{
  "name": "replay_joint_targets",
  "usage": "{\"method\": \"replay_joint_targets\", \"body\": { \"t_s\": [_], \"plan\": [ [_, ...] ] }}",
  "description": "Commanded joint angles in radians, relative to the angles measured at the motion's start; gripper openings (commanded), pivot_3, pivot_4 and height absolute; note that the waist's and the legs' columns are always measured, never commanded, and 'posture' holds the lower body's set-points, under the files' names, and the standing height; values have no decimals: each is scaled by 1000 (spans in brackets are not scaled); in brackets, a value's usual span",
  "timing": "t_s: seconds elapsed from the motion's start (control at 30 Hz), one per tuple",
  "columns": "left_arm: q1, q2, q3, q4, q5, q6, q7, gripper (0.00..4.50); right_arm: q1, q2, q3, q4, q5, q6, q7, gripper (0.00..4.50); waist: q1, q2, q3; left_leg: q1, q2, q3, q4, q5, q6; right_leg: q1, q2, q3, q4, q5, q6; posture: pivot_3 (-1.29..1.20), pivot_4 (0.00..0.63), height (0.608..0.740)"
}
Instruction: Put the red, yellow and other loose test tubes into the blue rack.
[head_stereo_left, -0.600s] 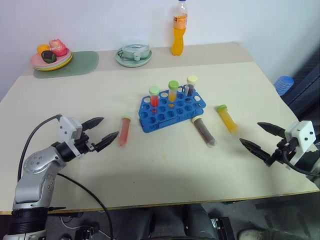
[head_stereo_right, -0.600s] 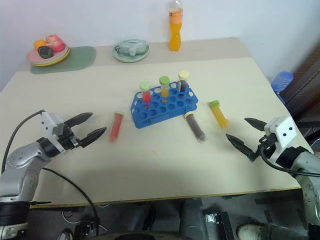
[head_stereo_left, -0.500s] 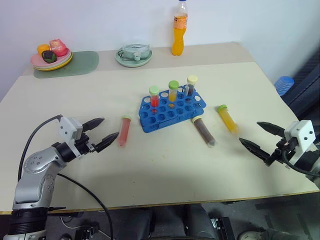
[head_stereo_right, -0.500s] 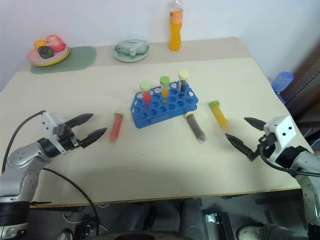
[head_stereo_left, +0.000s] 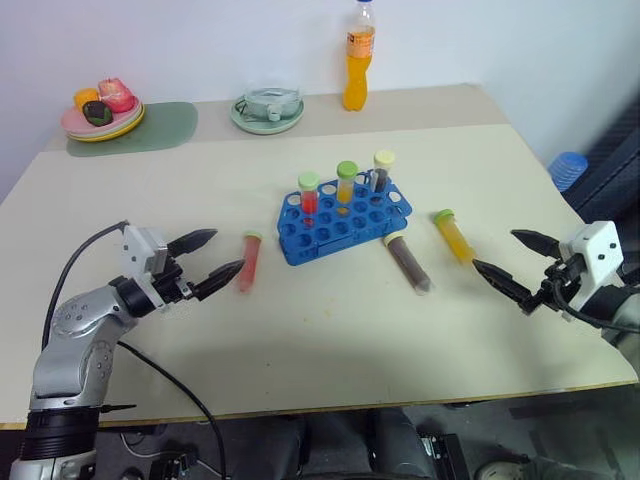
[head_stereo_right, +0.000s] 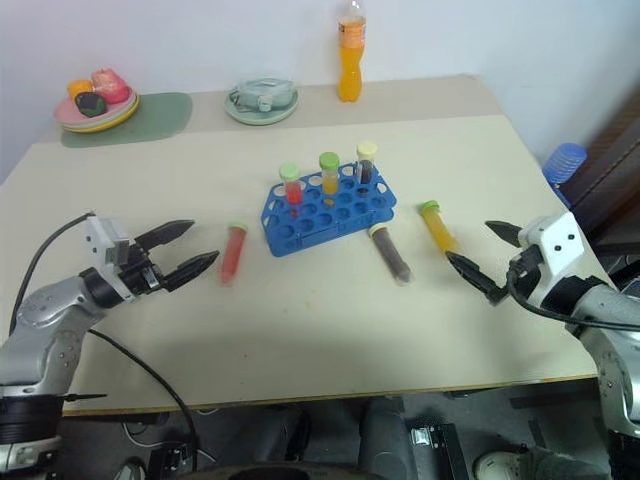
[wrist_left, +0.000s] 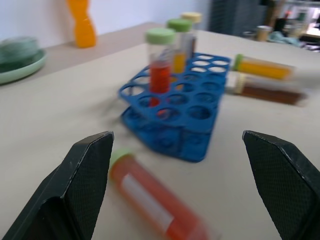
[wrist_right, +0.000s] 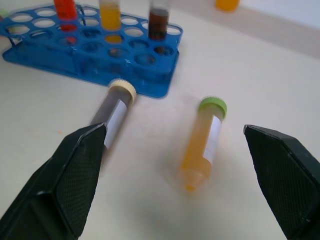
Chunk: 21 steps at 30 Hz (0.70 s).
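my left gripper (head_stereo_left: 214, 259) is spread wide and empty, just short of the red tube (head_stereo_left: 247, 262) lying left of the blue rack (head_stereo_left: 342, 220). the brown tube (head_stereo_left: 408, 262) and yellow tube (head_stereo_left: 455, 238) lie right of it; my right gripper (head_stereo_left: 515, 264) gapes empty near the yellow one.

Head stereo pair looks forward-down over whole table (head_stereo_left: 330, 340); both wrist cameras sit low, close, each facing inward toward the shared blue rack (head_stereo_left: 343, 219).

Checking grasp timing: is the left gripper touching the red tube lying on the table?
Apart. In the right eye view, bare table shows between the open left gripper and the red tube.
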<state>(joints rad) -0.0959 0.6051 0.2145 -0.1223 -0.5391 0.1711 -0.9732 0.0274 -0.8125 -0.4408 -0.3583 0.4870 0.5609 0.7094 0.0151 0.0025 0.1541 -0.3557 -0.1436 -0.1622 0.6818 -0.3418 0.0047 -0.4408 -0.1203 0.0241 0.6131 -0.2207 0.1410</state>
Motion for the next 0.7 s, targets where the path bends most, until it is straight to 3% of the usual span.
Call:
{"method": "replay_joint_targets", "body": {
  "t_s": [0.03,0.23,0.43,0.7],
  "plan": [
    [-21,11,-33,-40,22,-28,-31,4222,-94,-69,58,-56,-64,179,-133,4500,0,0,0,0,0,0,0,0,0,0,0,0,0,0,0,0,150,740],
    [-58,0,-106,-49,62,-54,-54,4222,-402,-105,228,37,-40,503,-173,4500,-1,0,0,-1,0,0,0,0,0,-1,0,0,-1,0,0,0,150,740],
    [-69,-10,-135,-59,67,-55,-60,4222,-700,-53,359,168,21,750,-133,4500,-2,0,0,-2,0,0,-1,0,0,-2,0,-1,-1,0,0,0,150,740],
    [-31,-8,-142,-87,70,-53,-54,4222,-788,25,414,143,122,988,-100,4500,-1,0,1,-3,0,0,0,0,1,-2,0,-1,-2,0,0,0,150,740]
  ]
}}
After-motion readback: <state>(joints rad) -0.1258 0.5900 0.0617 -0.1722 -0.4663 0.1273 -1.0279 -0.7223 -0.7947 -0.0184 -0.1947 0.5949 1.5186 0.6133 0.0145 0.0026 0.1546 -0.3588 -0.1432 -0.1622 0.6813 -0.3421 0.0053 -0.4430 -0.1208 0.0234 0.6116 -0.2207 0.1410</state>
